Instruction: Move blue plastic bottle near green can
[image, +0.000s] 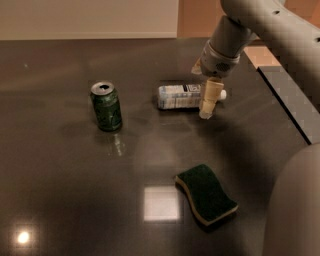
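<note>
Step in hand, by judgement: closing in on the blue plastic bottle (181, 96) for a grasp, with no lift begun. Bottle on its side on the dark worktop (65, 200), cap end pointing right, well to the right of the green can (106, 106). Can upright, bare worktop between the two.

Gripper (206, 107) at the cap end of the bottle, tip down close to the worktop, crossing in front of the neck on the camera side. Touching the bottle or just clear of it: cannot tell. Spread of the fingers: wide open.

Next move, as judged: settle around the bottle, close firmly enough to hold but not so hard as to crush thin plastic or set it rolling. Then carry it left and set it down just beside the can without tipping the can.

Hidden or unclear: bottle neck behind the gripper; label print too small to read; arm (260, 20) cut off by the top and right edges. Green-topped sponge (206, 194) toward the front, apart from both and off the likely path.
</note>
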